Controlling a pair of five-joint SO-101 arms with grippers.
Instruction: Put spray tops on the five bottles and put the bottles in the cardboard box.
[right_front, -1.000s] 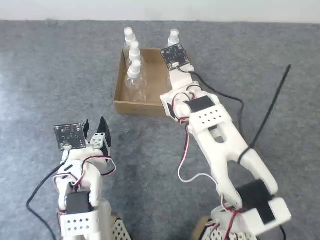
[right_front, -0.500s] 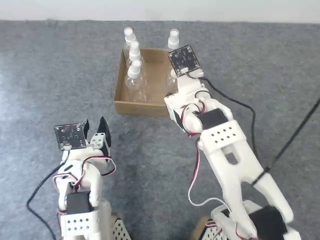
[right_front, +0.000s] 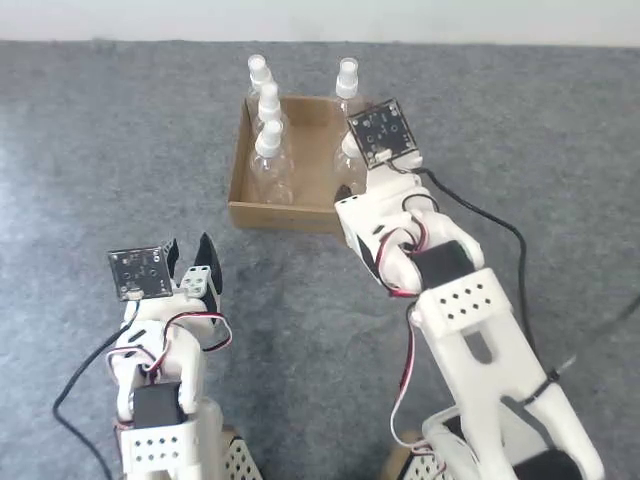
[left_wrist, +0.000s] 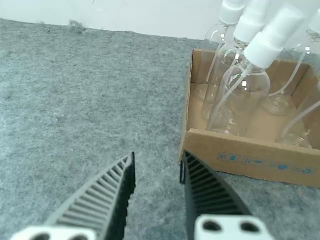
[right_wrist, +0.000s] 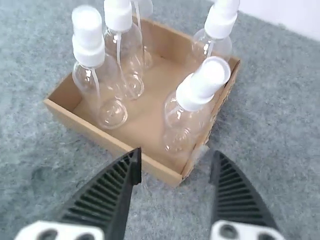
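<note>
The cardboard box (right_front: 283, 215) sits at the far middle of the grey table. Several clear bottles with white spray tops stand upright in it, three in a row on its left side (right_front: 268, 150) and two on its right side (right_front: 347, 78). In the right wrist view the nearest bottle (right_wrist: 192, 107) stands just inside the box's near right corner. My right gripper (right_wrist: 176, 155) is open and empty, just before the box's front wall (right_wrist: 100, 127). My left gripper (right_front: 190, 255) is open and empty too, well short of the box (left_wrist: 240, 150).
Grey felt covers the table (right_front: 100, 150) on every side of the box. A white wall runs along the far edge. The right arm's black cable (right_front: 500, 225) trails over the felt on the right.
The right arm's wrist has drawn back from over the box, toward the near side and to the right. The left arm has not moved.
</note>
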